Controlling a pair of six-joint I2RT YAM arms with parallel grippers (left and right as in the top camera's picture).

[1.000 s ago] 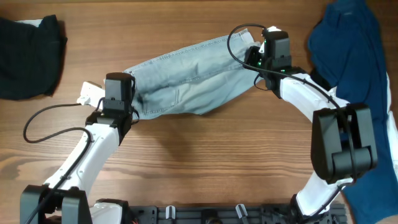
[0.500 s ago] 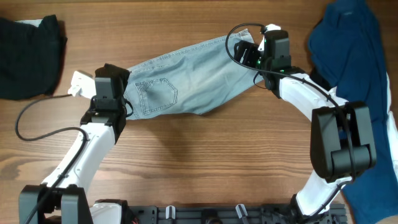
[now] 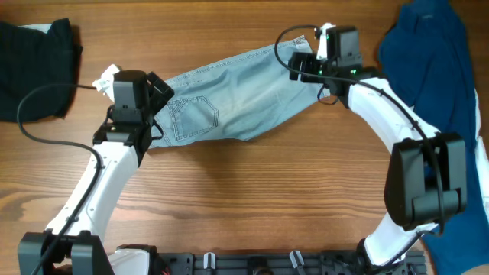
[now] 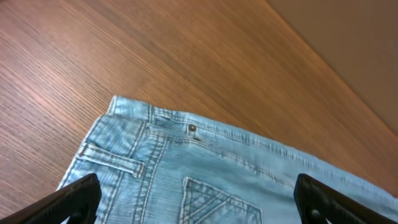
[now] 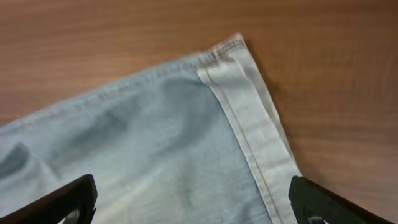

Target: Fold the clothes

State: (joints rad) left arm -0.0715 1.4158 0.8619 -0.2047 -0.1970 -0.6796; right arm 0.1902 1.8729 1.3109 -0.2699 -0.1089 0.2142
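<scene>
The clothes, light-blue denim shorts [image 3: 229, 95], lie folded flat on the wooden table, a stitched back pocket [image 3: 192, 114] facing up. My left gripper [image 3: 159, 107] hovers open over the waist end. In the left wrist view the waistband with a small metal rivet [image 4: 191, 129] lies ahead of the gripper [image 4: 199, 205], and denim [image 4: 205, 168] spans the gap between its fingers. My right gripper [image 3: 304, 67] is open over the hemmed cuff end. The right wrist view has the cuff corner [image 5: 239, 93] ahead of the gripper [image 5: 199, 202]. Neither holds cloth.
A black garment [image 3: 34, 69] lies at the table's far left edge. A dark-blue garment [image 3: 435, 76] is heaped along the right side, beside the right arm. Black cables loop off both wrists. Bare wood [image 3: 252, 198] lies in front of the shorts.
Both grippers opened and let go of the shorts. The left gripper moved up and toward the far side of the table, uncovering the back pocket. The right gripper shifted slightly up.
</scene>
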